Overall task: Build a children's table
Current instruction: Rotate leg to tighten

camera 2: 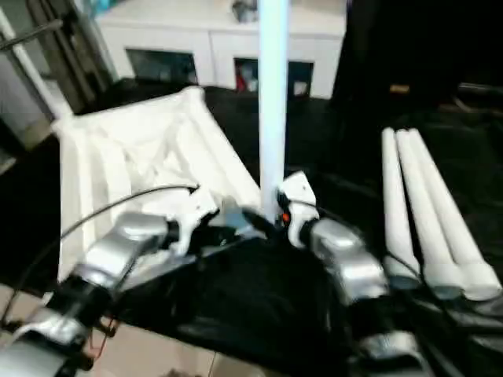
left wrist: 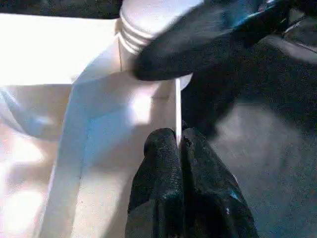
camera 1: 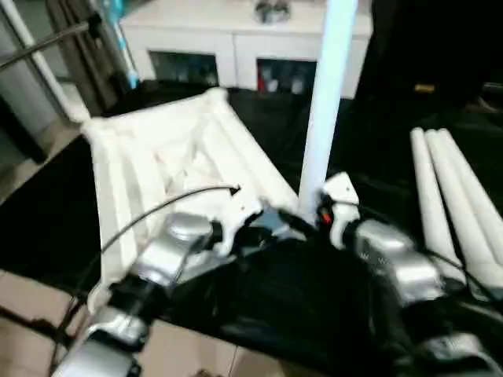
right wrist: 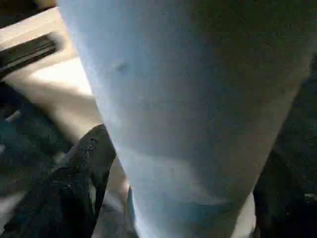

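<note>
The white tabletop [camera 1: 157, 165] lies upside down on black cloth, ribbed underside up. One white leg [camera 1: 326, 94] stands upright at its near right corner socket. My right gripper [camera 1: 314, 214] is shut on this leg low down, and its black fingers [right wrist: 74, 188] flank the tube [right wrist: 188, 109] in the right wrist view. My left gripper [left wrist: 178, 141] is shut on the tabletop's thin rim wall [left wrist: 177, 106] just beside that corner. There the leg's ribbed end [left wrist: 143, 25] meets the socket, with a finger of the right gripper crossing it.
Three more white legs [camera 1: 456, 204] lie side by side on the black cloth at the right. A white cabinet with glass doors [camera 1: 228, 39] stands behind the work. Tiled floor [camera 1: 23, 306] shows at the near left, and a cable arcs over my left forearm.
</note>
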